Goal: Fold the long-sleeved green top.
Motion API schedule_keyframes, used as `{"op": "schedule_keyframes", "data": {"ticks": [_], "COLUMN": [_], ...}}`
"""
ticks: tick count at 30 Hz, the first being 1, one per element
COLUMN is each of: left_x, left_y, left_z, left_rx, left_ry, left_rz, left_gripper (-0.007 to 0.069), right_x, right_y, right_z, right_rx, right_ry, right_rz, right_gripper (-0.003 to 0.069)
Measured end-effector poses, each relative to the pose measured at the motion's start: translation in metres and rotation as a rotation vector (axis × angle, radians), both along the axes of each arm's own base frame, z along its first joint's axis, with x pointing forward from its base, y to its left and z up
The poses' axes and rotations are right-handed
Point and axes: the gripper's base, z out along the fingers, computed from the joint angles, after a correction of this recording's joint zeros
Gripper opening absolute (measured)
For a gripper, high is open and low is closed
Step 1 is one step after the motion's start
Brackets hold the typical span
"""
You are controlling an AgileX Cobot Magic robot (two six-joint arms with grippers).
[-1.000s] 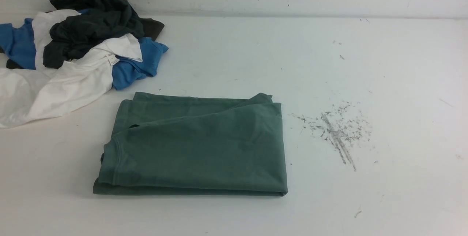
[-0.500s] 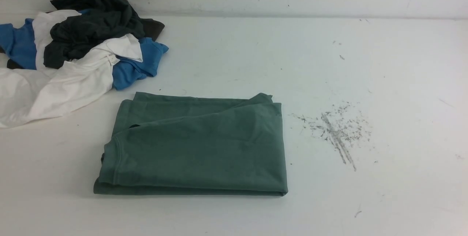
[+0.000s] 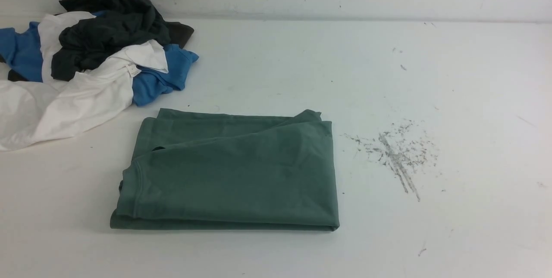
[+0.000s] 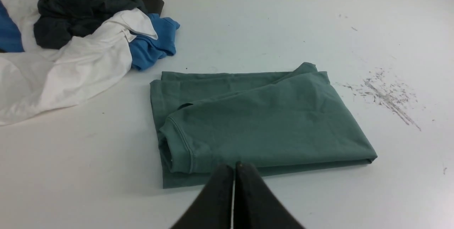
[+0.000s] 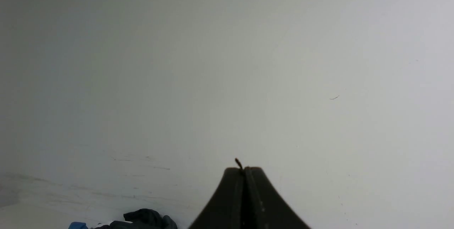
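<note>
Now your green long-sleeved top [image 3: 228, 174] lies folded mid-table, both the left gripper [image 4: 234, 167] and right gripper [image 5: 244, 169] clenched empty, so careless reaching could drag its uneven far layers.

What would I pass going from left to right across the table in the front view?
Pile of white, blue and dark grey clothes → folded green long-sleeved top → patch of grey scuff marks on the white table.
</note>
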Motion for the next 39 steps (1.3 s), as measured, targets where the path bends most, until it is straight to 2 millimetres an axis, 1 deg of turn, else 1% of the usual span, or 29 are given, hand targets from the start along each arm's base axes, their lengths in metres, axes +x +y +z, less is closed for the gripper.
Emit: {"op": "schedule_keyframes", "data": {"ticks": [6,8,11,12,14,16,17,18,19,20,21,22,23,25,26,27,30,33,35,39], "left_x": [0.0,0.002,0.009,0.013,0.018,0.025,0.026,0.029,0.032,0.034,0.039,0.042,0.043,0.05,0.052,0.052,0.055,0.055,0.054,0.054], "left_y": [0.0,0.0,0.002,0.003,0.006,0.008,0.008,0.009,0.009,0.009,0.009,0.009,0.009,0.009,0.009,0.009,0.011,0.011,0.012,0.012], "left_z": [0.0,0.001,-0.004,-0.008,-0.017,-0.038,-0.044,-0.056,-0.073,-0.08,-0.098,-0.107,-0.109,-0.134,-0.142,-0.143,-0.168,-0.172,-0.177,-0.178], "left_rx": [0.013,0.033,0.069,0.077,0.093,0.107,0.108,0.11,0.116,0.118,0.13,0.138,0.14,0.157,0.163,0.164,0.184,0.189,0.197,0.2], "left_ry": [-0.007,-0.034,-0.092,-0.128,-0.19,-0.257,-0.286,-0.311,-0.326,-0.339,-0.33,-0.32,-0.326,-0.291,-0.279,-0.277,-0.21,-0.183,-0.127,-0.108], "left_rz": [-0.005,-0.008,0.01,0.027,0.057,0.088,0.096,0.105,0.113,0.116,0.119,0.119,0.12,0.122,0.124,0.125,0.143,0.154,0.159,0.166], "left_gripper": [-0.0004,-0.0004,-0.0004,-0.0004,-0.0004,-0.0004,-0.0004,-0.0004,-0.0004,-0.0004,-0.0004,-0.0004,-0.0004,-0.0004,-0.0004,-0.0004,-0.0004,-0.0004,-0.0004,-0.0004], "right_x": [0.0,0.0,0.0,0.0,0.0,0.0,0.0,0.0,0.0,0.0,0.0,0.0,0.0,0.0,0.0,0.0,0.001,0.001,0.001,0.001], "right_y": [0.0,0.0,0.0,0.0,0.0,0.0,0.0,0.0,0.0,0.0,0.0,0.0,0.0,0.0,0.0,0.0,0.0,0.0,0.0,0.0], "right_z": [0.0,0.0,0.0,0.0,0.0,0.0,0.0,0.0,-0.001,-0.001,-0.001,-0.001,-0.001,-0.001,-0.001,-0.001,-0.002,-0.002,-0.002,-0.002], "right_rx": [0.012,0.013,0.014,0.015,0.015,0.014,0.013,0.013,0.012,0.013,0.011,0.011,0.011,0.009,0.009,0.009,0.007,0.007,0.007,0.007], "right_ry": [0.005,0.006,0.006,0.006,0.006,0.009,0.01,0.012,0.013,0.012,0.015,0.016,0.016,0.019,0.019,0.021,0.024,0.024,0.024,0.024], "right_rz": [0.006,0.007,0.007,0.007,0.007,0.008,0.008,0.008,0.008,0.008,0.008,0.008,0.008,0.008,0.008,0.008,0.008,0.008,0.008,0.008], "right_gripper": [-0.0015,-0.0015,-0.0015,-0.0015,-0.0015,-0.0015,-0.0015,-0.0015,-0.0015,-0.0015,-0.0015,-0.0015,-0.0015,-0.0015,-0.0015,-0.0015,-0.0015,-0.0015,-0.0015,-0.0015]}}
